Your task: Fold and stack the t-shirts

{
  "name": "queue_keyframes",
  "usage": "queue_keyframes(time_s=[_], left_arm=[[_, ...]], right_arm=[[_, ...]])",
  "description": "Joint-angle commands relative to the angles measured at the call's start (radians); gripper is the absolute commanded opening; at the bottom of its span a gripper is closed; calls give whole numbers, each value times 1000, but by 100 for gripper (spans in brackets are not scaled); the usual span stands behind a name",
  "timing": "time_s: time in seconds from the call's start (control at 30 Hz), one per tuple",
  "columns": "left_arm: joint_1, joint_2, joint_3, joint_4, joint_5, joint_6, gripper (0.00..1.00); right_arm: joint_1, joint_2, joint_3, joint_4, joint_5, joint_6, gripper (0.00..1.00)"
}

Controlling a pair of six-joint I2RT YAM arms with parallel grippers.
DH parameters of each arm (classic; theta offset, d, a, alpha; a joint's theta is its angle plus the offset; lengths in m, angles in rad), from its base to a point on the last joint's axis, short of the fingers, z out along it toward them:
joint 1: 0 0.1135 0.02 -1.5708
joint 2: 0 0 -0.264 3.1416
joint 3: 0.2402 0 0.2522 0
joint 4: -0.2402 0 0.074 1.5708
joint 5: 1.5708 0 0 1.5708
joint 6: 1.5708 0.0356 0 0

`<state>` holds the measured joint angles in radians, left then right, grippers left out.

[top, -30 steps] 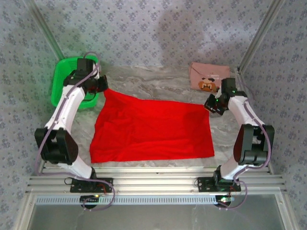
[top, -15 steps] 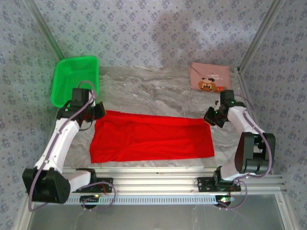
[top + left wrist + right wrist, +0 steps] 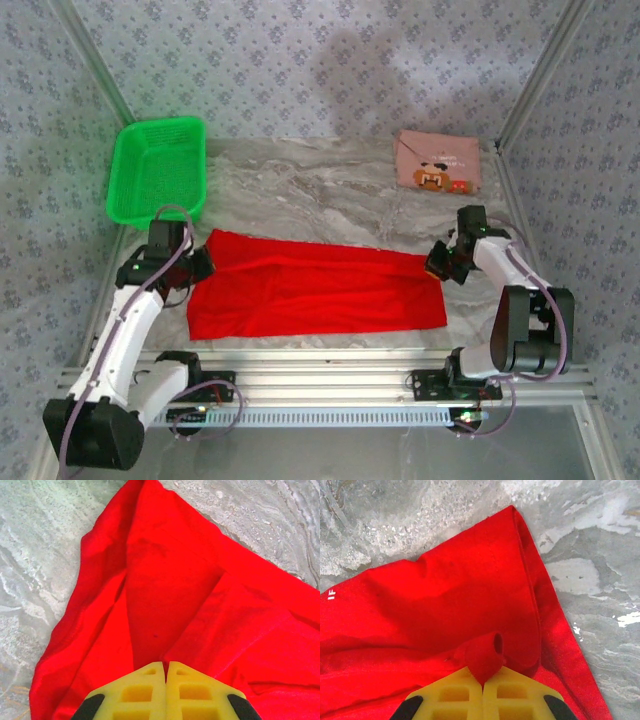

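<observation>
The bright red t-shirt (image 3: 315,285) lies across the near half of the table, its far half drawn over toward the near hem, print mostly hidden. My left gripper (image 3: 203,265) is shut on its left far corner; the red cloth (image 3: 170,595) fans out from the closed yellow fingers (image 3: 145,690). My right gripper (image 3: 438,263) is shut on the right far corner, a small roll of red cloth (image 3: 485,657) pinched between its fingers (image 3: 512,692). The dusty pink t-shirt (image 3: 437,161), folded with its brown creature print up, rests at the back right.
A green mesh basket (image 3: 158,168) stands at the back left on the marble table (image 3: 320,190). Patterned walls close in the back and sides. An aluminium rail (image 3: 320,385) runs along the near edge.
Both grippers have pulled the red shirt's far edge toward the near side, folding it over; the shirt now shows as a narrower band. The left arm has swung clear of the basket.
</observation>
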<state>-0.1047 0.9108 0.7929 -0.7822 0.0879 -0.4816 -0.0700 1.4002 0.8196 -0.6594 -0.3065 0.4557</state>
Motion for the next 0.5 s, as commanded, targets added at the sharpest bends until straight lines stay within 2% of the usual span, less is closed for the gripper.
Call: queue_keyframes(time_s=[0.0,0.47], left_arm=[[0,-31,-34,-27,-20,-33,0],[-17,-98,-107,-79,-86,-226,0]], right_arm=[[-10,-20,-20,-10,12,7,0],[-52,29,-4,12,23,-11,0]])
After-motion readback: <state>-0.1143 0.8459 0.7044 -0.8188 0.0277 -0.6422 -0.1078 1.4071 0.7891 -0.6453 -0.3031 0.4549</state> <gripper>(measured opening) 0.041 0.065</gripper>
